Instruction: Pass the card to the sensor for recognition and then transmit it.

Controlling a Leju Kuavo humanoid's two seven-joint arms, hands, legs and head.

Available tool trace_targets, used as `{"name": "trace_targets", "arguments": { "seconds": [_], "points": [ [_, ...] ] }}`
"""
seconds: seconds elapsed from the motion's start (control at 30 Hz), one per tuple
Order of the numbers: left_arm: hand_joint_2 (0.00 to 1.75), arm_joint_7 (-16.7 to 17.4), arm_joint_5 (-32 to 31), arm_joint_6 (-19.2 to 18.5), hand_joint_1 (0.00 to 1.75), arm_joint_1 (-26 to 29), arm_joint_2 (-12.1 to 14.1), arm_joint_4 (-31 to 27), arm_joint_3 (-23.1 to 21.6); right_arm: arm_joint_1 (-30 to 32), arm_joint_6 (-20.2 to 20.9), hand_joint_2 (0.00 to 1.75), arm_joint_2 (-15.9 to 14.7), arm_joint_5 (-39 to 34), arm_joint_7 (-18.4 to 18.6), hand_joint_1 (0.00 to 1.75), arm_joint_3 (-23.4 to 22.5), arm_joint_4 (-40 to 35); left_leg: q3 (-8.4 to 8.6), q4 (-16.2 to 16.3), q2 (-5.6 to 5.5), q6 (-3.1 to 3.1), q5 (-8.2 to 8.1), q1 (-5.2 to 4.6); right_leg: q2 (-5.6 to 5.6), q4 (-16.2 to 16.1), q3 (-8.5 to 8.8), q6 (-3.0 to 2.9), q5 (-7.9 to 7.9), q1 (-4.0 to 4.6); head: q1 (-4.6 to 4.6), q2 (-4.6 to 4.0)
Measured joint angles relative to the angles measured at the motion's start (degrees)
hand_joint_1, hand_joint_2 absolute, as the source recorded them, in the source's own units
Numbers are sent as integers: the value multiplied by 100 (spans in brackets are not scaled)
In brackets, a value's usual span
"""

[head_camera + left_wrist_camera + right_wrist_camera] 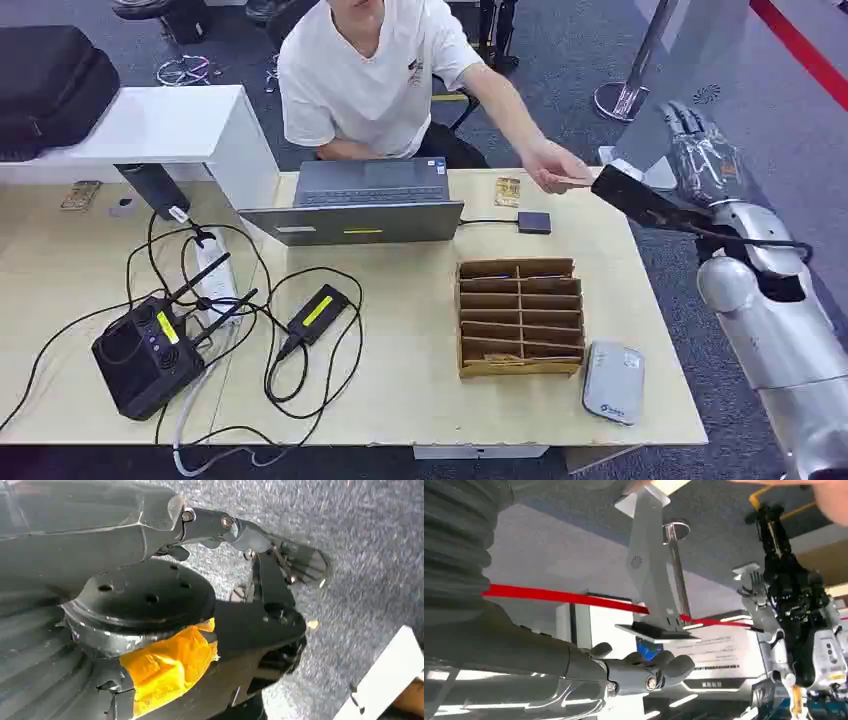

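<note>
Your right hand (703, 150) is raised off the table's (420, 400) right far corner. Its fingers are loosely spread and slightly bent, and neither the head view nor the right wrist view shows anything in them. In the left wrist view your left hand (150, 520) hangs low over the carpet, and you cannot tell how its fingers lie.

A gold card (507, 190) lies flat on the table to the right of the laptop (360, 205), near the table's far edge, just beside the small dark sensor (533, 222). The person's hand (553, 168) reaches out over that corner, near your right wrist. It pinches a second card.

The step in hand looks like the start of the task, with the person holding out a card for your right hand to take.

- **Take the card.** Keep the right hand steady and close the fingers on the card while the person still holds it out, since any swing now could strike the person's hand.
- **Go to the sensor.** Bring the card down over it from above, well apart from the sensor's cable.
- **Read it.** Hold it flat and close over the sensor, and pause there.
</note>
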Motion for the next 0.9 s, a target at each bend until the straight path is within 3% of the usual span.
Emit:
{"name": "trace_targets", "arguments": {
  "seconds": [0.27, 0.3, 0.33, 0.9],
  "points": [
    [175, -59, 26, -271, 0, 4, 0, 2, -46, 105, -76, 175, 162, -13, -100, 0, 4, 109, 1, 0, 1, 0, 0, 0, 1, 0, 0, 0, 0, 0, 2, 0],
    [175, -94, 22, -278, 0, 4, 0, 2, -50, 114, -79, 175, 169, -20, -103, 31, 4, 118, 1, 0, 1, 0, 0, 0, 1, 0, 0, 0, 0, 0, 0, 0],
    [175, -151, 22, -280, 0, 5, 0, 4, -55, 125, -85, 175, 179, -22, -105, 175, 4, 127, 1, 0, 1, 0, 0, 0, 1, 0, 0, 0, 0, 0, 2, 0],
    [175, -260, 48, -389, 0, 4, 0, 33, -79, 264, -83, 175, 243, -164, -284, 175, -44, 192, 0, 1, 1, 0, 0, 0, 1, -1, -2, 0, 0, 0, 2, 0]
  ]
}}
